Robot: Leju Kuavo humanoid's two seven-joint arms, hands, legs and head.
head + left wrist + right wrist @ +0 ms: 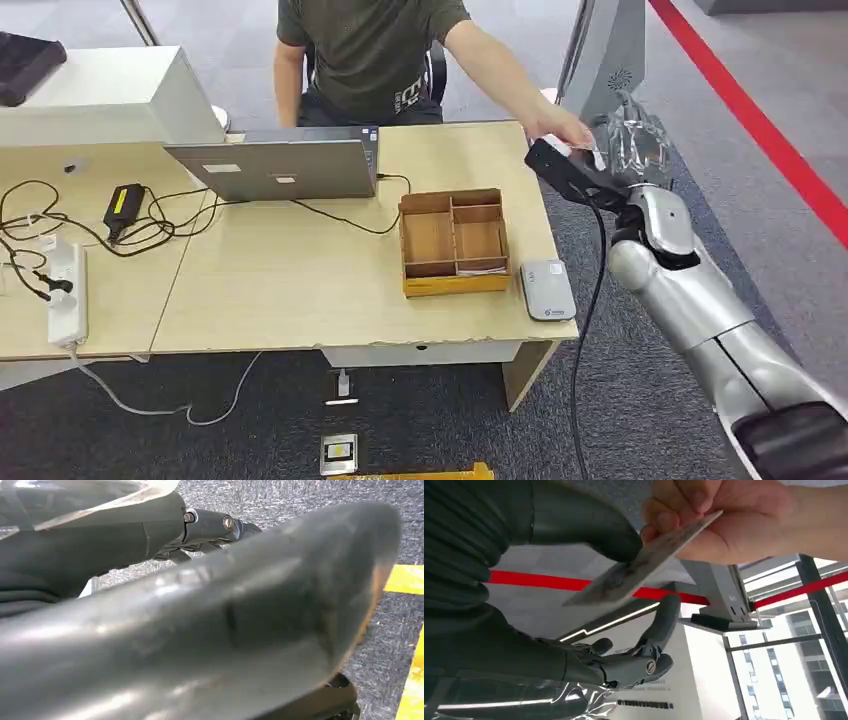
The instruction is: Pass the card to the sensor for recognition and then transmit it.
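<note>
Noted on bench [300,290], left to right: power strip [68,296], laptop [280,165], wooden divided tray [452,245], grey sensor [547,289] just beside tray. Beyond bench's right edge, right hand [574,630] raised, fingers [664,620] curling in, thumb resting on card [644,562]. Card tilted, above the fingers, gripped at its far end by person's hand [724,520]. Whether thumb still pins card: cannot tell. Left hand [200,630] blurred; finger state cannot tell.
</note>
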